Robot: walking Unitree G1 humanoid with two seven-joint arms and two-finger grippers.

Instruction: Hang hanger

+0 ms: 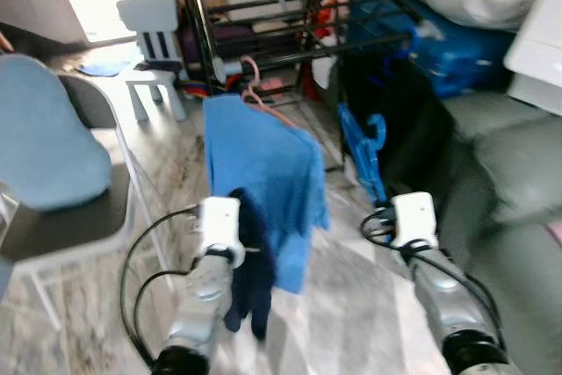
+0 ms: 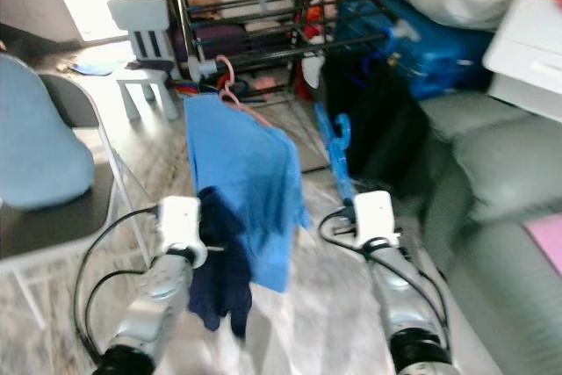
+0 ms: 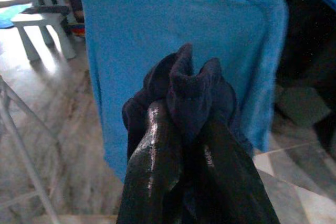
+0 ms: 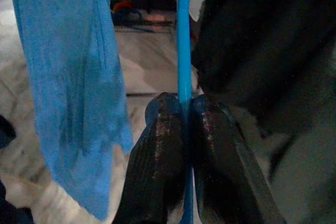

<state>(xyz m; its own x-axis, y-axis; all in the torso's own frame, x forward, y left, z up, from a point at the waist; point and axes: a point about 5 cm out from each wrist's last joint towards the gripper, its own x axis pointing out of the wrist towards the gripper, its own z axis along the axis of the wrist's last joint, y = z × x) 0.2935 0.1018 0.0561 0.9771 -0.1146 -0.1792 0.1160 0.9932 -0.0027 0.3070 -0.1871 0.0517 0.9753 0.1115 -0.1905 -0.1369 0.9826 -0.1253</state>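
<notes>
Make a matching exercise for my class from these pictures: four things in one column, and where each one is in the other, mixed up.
Things:
1. blue hanger
2. dark cloth
3. light blue shirt
4. small white chair

Places:
A. hanging on a pink hanger at the black rack
B. pinched in the right gripper
C. standing on the floor near the bright doorway
D. pinched in the left gripper

Pairs: 1-B, 2-D, 3-A, 4-C

A bright blue plastic hanger (image 2: 336, 151) is held upright above the right gripper (image 2: 358, 204); a light blue cloth (image 2: 241, 182) is hung on a pink hanger (image 2: 230, 85) at a black metal rack (image 2: 255, 6).
</notes>
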